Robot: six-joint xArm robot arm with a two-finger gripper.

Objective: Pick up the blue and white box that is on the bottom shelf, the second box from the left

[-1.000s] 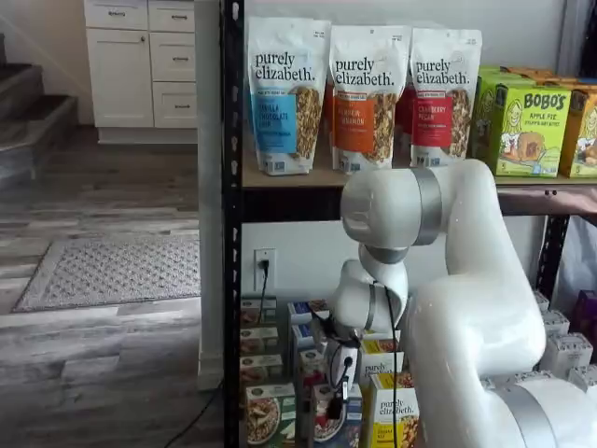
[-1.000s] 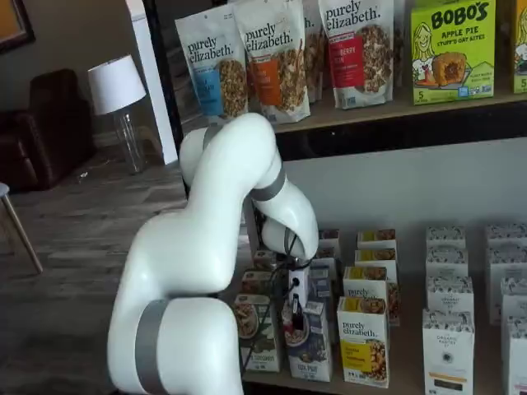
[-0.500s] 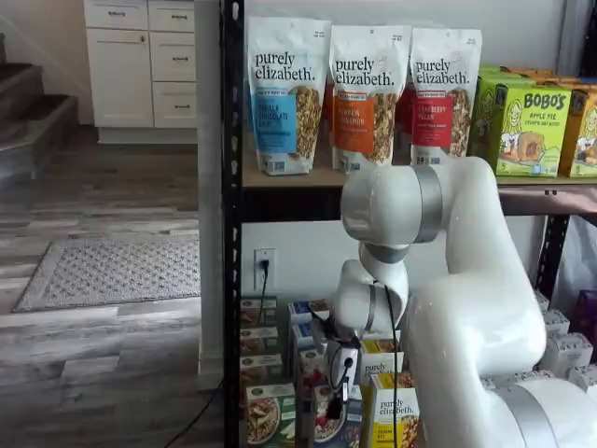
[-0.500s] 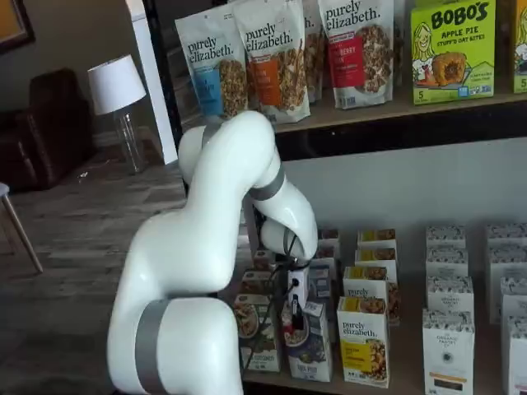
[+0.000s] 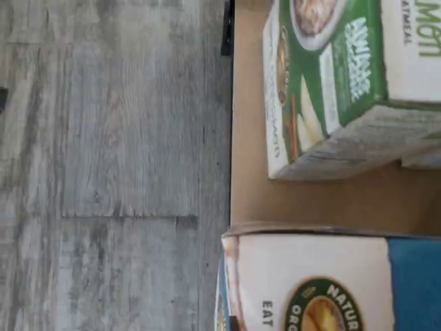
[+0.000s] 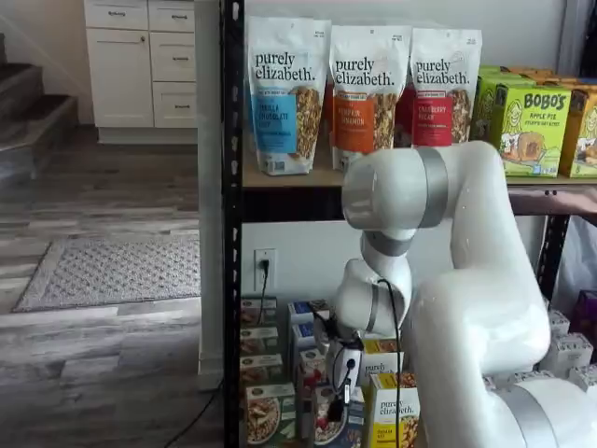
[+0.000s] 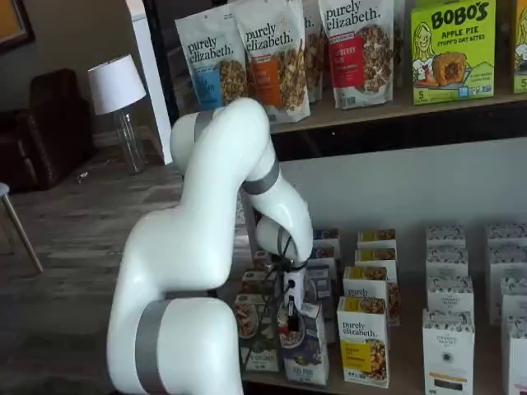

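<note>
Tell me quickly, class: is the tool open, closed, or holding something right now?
Tool: shut on the blue and white box, which is tilted at the shelf front.

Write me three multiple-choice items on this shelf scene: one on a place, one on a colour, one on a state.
1. Where does the blue and white box stand?
A. On the upper tier
B. Between the green-fronted box and the yellow box
C. On the floor

2. What colour is the front of the Bobo's box?
A. Green
B. Purple
C. Black

3. What is the state of the wall outlet?
A. Empty
B. Taped over
C. A black cord is plugged into it

Key: 1 B, since a shelf view shows it flanked by those two boxes; 2 A, since the box front is bright green; 3 C, since the cord hangs down from the socket.
</note>
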